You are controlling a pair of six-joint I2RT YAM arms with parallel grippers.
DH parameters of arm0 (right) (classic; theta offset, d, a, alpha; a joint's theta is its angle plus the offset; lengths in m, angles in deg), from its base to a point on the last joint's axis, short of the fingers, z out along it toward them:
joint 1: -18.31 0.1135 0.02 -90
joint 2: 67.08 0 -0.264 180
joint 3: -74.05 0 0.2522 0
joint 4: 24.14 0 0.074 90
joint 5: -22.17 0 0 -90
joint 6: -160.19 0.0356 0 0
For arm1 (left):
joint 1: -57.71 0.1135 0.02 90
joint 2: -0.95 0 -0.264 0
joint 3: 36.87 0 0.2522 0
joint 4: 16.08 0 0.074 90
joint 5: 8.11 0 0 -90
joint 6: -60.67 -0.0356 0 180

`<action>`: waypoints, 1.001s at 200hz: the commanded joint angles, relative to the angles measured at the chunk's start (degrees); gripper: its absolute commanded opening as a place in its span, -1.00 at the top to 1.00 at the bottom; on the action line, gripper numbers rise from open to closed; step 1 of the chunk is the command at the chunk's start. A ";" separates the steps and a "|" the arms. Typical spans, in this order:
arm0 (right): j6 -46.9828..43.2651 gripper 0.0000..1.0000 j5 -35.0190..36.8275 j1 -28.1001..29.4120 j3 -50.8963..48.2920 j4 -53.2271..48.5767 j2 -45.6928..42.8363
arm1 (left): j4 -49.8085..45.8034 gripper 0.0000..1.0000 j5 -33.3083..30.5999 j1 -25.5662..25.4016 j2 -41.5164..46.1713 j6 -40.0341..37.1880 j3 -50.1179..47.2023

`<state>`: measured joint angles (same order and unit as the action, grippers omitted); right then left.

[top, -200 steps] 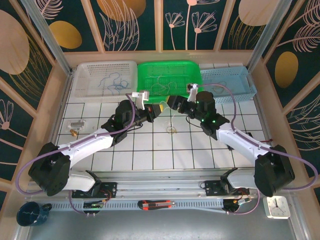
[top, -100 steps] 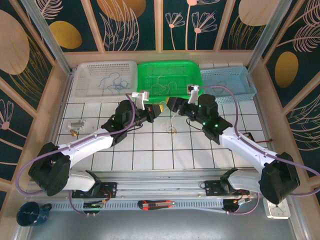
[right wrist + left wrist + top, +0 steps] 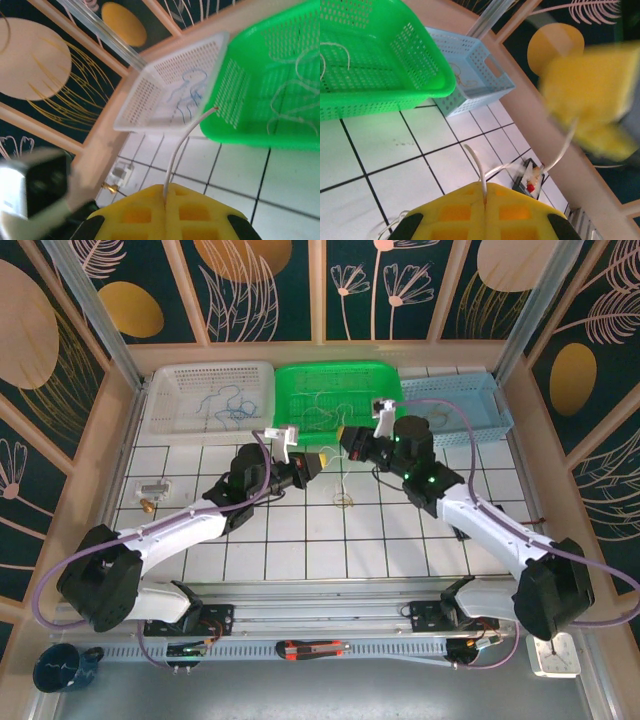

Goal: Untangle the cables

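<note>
The left fingers, yellow and padded, are pressed together and pinch a thin whitish wire in the seam between them. Its free end curls up over the white tiled desk with black grid lines. A second pale strand runs from just beside those fingers up to the blurred yellow pads of the other arm; whether it is the same wire cannot be told.

The right fingers are also closed, clamped on a pale red-tipped wire that rises from their seam and bends toward the green plastic basket.

From above, the left fingers and right fingers are raised close together near the middle of the desk, just in front of the green basket. A small clump of pale wire lies on the tiles below them, with a fine strand leading up toward the fingers.

Squiggly blue wires lie in the white perforated basket at far left, whitish wires in the green one, and a pale loop in the light-blue basket on the right.
</note>
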<state>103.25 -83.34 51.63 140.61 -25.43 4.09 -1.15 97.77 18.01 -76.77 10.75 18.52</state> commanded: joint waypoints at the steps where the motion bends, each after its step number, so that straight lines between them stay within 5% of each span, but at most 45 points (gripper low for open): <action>1: -3.78 1.00 -1.14 -0.94 6.35 -1.58 -1.44 | 3.76 0.83 1.00 -0.19 0.78 -1.68 -2.22; 53: -5.40 1.00 -1.87 -1.20 11.51 -3.78 -1.67 | 7.56 -0.07 1.20 -0.19 2.80 -3.91 -6.60; 81: -6.12 1.00 -1.71 -1.33 13.01 -4.71 -1.78 | 8.84 -0.37 0.84 -0.16 3.83 -7.10 -8.61; 200: -4.64 1.00 -3.14 -0.62 11.99 -4.38 -1.46 | 7.78 -0.47 5.17 -0.15 1.76 -19.23 -4.70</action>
<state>98.60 -85.91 50.65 152.39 -30.90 3.35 4.67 99.68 17.99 -73.84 -5.47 10.04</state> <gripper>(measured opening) 0.044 0.733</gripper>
